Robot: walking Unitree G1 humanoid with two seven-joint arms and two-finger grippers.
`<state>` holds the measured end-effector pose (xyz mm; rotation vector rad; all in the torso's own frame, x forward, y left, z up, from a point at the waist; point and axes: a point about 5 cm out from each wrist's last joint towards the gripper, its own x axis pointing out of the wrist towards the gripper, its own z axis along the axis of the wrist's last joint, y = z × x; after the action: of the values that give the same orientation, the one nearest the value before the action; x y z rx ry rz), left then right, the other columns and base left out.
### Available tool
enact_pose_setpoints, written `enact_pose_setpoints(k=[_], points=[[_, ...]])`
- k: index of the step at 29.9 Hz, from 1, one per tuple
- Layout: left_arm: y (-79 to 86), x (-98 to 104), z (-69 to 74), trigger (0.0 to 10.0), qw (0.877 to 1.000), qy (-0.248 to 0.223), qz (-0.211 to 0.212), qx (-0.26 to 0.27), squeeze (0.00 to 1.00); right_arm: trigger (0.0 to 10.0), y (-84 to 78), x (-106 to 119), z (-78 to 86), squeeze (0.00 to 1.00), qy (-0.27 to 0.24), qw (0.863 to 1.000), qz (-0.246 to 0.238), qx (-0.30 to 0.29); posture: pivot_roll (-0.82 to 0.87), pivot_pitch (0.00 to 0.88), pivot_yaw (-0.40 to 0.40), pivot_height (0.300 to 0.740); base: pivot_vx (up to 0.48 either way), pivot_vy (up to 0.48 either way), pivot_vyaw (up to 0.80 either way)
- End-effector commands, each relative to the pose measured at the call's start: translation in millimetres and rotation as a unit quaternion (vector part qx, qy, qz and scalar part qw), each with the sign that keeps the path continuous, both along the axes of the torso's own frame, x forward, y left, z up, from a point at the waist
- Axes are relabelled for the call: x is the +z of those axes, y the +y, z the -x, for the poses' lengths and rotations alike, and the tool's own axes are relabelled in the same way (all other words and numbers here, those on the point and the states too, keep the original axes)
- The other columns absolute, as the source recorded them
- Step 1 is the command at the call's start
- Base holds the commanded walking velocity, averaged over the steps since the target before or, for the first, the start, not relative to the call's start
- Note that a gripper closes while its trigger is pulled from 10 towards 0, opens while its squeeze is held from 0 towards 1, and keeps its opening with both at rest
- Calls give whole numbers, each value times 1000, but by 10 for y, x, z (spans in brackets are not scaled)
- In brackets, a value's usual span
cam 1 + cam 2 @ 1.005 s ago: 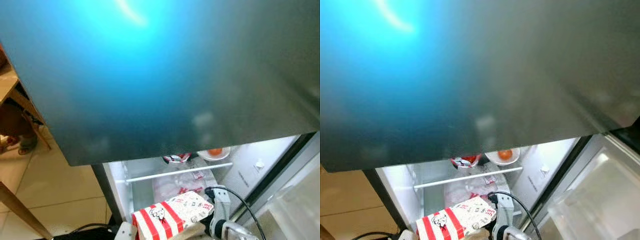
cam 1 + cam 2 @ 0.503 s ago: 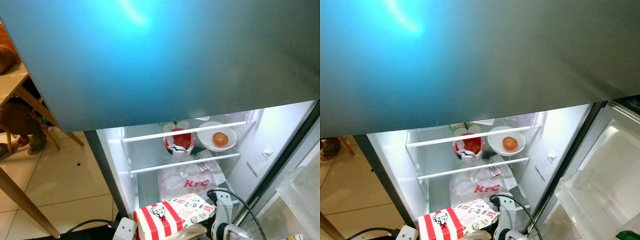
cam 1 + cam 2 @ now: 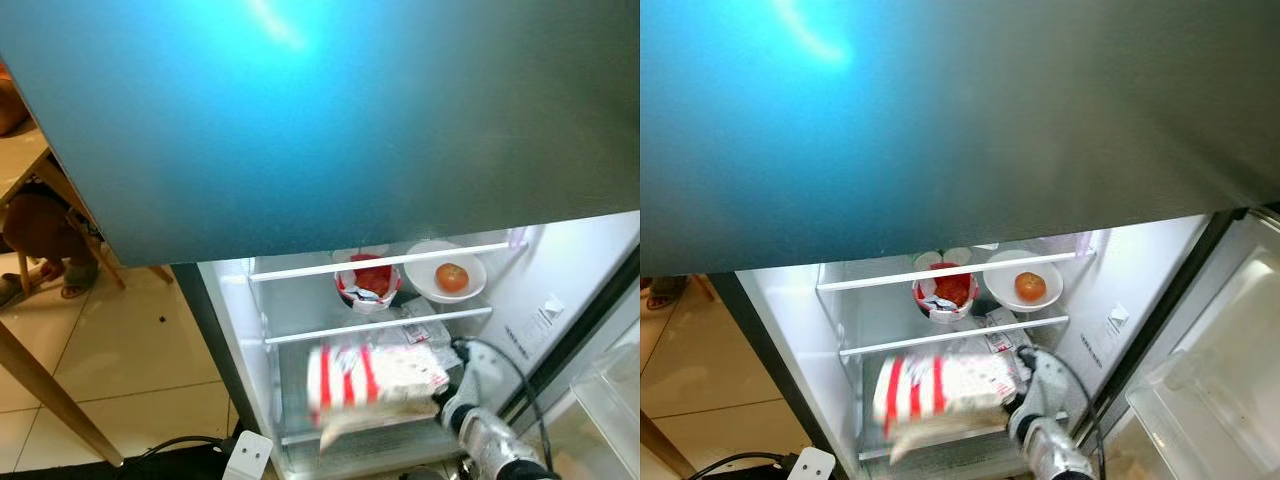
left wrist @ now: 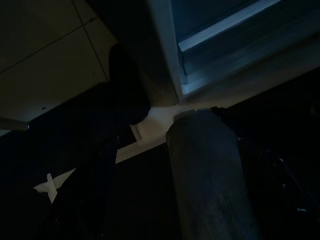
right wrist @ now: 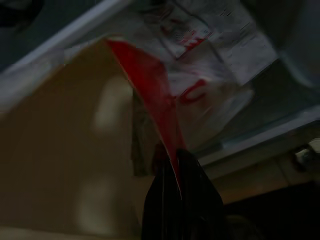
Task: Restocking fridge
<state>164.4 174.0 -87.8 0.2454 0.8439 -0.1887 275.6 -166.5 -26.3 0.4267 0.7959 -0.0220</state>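
Nearest, low in the head views: white bracket of the left arm with a black cable, just left of the fridge [image 3: 250,330] base. Right arm [image 3: 490,440] reaches up from the lower right; right gripper [image 5: 175,165] pinched shut on the edge of the red-and-white striped box [image 3: 375,378], black fingers [image 5: 192,195] clamped on its red rim in the right wrist view. Box is blurred, held level at the front of the lower fridge compartment, beneath the lower white shelf rail [image 3: 378,325]; can't tell if it rests on anything. Behind it, a white plastic bag with red print [image 3: 1002,335] lies further in.

Left wrist view very dark: a grey cylinder, floor tiles, pale fridge edge; left gripper state cannot tell.

Middle shelf: red-and-white cup [image 3: 368,283] with red contents, just beside a white bowl [image 3: 445,272] holding a tomato [image 3: 452,277]. Upper rail [image 3: 380,263] runs in front of both.

Large grey-blue freezer door [image 3: 320,110] covers the top. Far right, open fridge door with clear bins [image 3: 1210,370]. Far left, wooden table leg [image 3: 45,385] and a person's sandalled foot [image 3: 70,285]
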Motion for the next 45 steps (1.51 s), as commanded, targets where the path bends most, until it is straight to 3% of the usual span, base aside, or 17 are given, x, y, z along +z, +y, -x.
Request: enact_pose_setpoints(k=[1,6,14,29,45], points=[[12,-84,183,10000,999,38,1,1,0,10000,-19,-25,25,0,9,1000,-1,-15,57,69,-15,623,0,0,0],[9,-88,192,10000,999,40,1,1,0,10000,-132,-35,40,0,34,998,29,-35,60,71,-14,623,0,0,0],[14,-93,210,10000,999,42,-1,-4,0,10000,-95,-120,137,0,72,996,56,-4,68,83,-11,623,0,0,0],[27,-85,196,10000,999,39,-3,-9,0,10000,54,13,-42,0,35,999,20,-6,70,92,-8,584,0,0,0],[18,-76,170,10000,999,36,-5,-18,0,10000,-59,194,-233,0,2,999,25,-27,67,103,-10,584,0,0,0]])
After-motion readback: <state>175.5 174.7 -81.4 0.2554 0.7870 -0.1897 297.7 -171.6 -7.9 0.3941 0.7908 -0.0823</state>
